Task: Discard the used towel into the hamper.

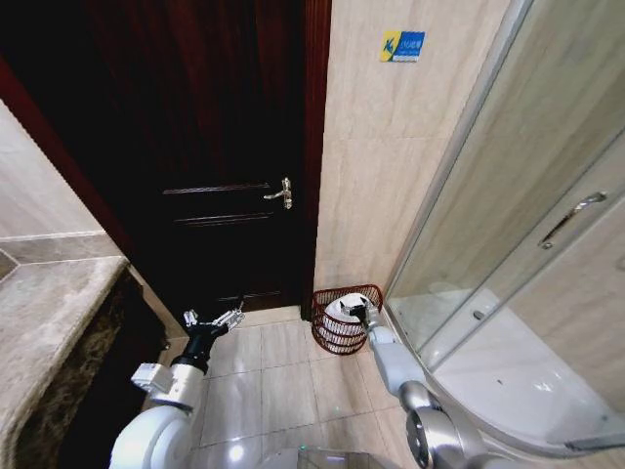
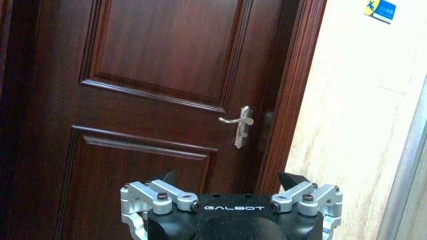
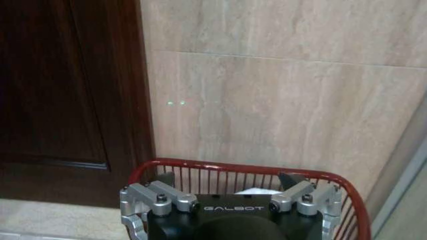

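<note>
Head view: right gripper (image 1: 357,311) over hamper (image 1: 344,332) on floor beside shower enclosure (image 1: 508,254); white towel (image 1: 342,310) inside. Left gripper (image 1: 213,320) idle, fingers spread. Left wrist view: door (image 2: 153,100). Right wrist view: fingers spread above hamper rim.

From where I'm standing, "GALBOT" is showing in pale letters on the black body of the left gripper (image 2: 230,186) and again on the right gripper (image 3: 230,186). The blue-and-yellow wall sign (image 1: 401,46) is carrying print too small to read.

hamper (image 1: 344,332): 1 | towel (image 1: 343,311): 1 | tools: 2 | door (image 1: 210,147): 1
</note>
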You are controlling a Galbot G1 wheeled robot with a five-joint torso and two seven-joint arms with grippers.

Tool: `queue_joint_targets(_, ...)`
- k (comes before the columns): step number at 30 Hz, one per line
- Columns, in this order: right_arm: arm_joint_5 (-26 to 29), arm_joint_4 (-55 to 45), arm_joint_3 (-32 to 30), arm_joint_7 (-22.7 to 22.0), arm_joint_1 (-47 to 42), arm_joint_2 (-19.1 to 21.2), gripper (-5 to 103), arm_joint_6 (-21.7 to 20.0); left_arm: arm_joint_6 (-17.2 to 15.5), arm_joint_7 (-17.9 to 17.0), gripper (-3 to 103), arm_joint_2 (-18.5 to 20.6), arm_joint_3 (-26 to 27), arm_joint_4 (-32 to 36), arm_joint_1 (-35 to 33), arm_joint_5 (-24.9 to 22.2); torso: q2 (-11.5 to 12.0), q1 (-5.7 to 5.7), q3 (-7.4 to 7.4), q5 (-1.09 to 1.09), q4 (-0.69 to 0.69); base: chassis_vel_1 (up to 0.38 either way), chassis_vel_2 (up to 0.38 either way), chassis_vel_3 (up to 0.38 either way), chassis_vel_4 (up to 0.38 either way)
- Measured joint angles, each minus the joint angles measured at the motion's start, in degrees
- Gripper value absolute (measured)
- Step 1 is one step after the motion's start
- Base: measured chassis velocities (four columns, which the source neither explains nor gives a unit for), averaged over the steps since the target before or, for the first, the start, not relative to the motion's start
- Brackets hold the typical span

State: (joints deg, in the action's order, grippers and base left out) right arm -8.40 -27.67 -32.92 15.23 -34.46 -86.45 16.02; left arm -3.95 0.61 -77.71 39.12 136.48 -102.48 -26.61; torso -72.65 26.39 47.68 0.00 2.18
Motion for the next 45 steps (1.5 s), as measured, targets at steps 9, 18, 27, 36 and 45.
queue_joint_targets(9,2.1,-9.8,-0.6,0.1,-6.4,1.5,100,-0.8,0.0,0.0,100,0.0,0.0,0.0,0.0,0.0,0.0,0.00,0.00,0.01,0.02,0.000,0.000,0.000,0.000)
queue_joint_targets(18,12.1,-25.9,-0.5,-3.8,-19.5,3.1,100,2.2,0.0,0.0,100,0.0,0.0,0.0,0.0,0.0,0.0,0.00,-0.01,0.02,0.00,0.000,0.000,0.000,0.000)
queue_joint_targets(27,14.1,-57.1,-4.2,-8.0,-39.0,0.6,100,0.3,0.0,0.0,100,0.0,0.0,0.0,0.0,0.0,0.0,-0.01,-0.01,0.01,0.02,0.000,0.000,0.000,0.000)
queue_joint_targets(36,14.7,-85.1,-7.2,-8.4,-62.7,-5.4,100,3.0,0.0,0.0,100,0.0,0.0,0.0,0.0,0.0,0.0,-0.01,-0.01,-0.01,0.00,0.000,0.000,0.000,0.000)
queue_joint_targets(45,14.2,-93.5,-8.3,-8.6,-75.9,-5.7,100,13.8,0.0,0.0,100,0.0,0.0,0.0,0.0,0.0,0.0,-0.01,-0.01,0.00,0.01,0.000,0.000,0.000,0.000)
